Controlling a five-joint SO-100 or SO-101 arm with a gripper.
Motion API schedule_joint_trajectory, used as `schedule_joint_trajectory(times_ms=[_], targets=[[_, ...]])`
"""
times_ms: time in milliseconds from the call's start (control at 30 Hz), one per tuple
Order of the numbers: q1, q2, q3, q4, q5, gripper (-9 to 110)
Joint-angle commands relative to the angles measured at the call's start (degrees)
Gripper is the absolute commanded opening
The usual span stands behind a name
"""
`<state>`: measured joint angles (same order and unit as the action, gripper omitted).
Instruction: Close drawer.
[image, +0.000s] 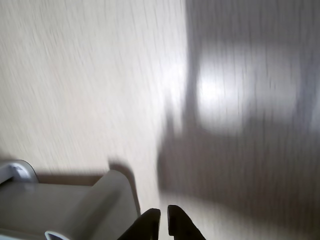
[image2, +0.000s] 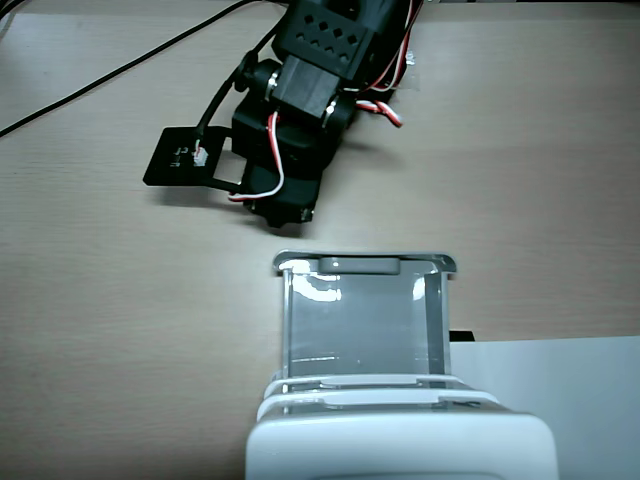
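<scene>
A black gripper (image: 164, 216) enters the blurred wrist view from the bottom edge, fingertips nearly together and holding nothing. In the fixed view the arm (image2: 300, 110) stands just beyond the drawer (image2: 362, 312), pulled out from its white cabinet (image2: 400, 445).

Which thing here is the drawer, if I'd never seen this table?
In the fixed view, find the white cabinet at the bottom edge. Sticking out of it toward the black arm is the drawer: a grey tray, pulled open, unlike the flat white paper beside it.
</scene>
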<state>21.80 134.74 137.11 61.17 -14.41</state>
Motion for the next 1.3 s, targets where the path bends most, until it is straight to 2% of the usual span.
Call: schedule_joint_trajectory(times_ms=[0,567,967,1267], targets=[[-0.53,1.76,-0.26,0.26,0.18,0],[-2.9,2.55,1.32,2.2,1.93,0],[-14.68,10.02,7.12,1.41,12.92,0],[-17.58,7.73,7.82,-3.6,13.36,0]])
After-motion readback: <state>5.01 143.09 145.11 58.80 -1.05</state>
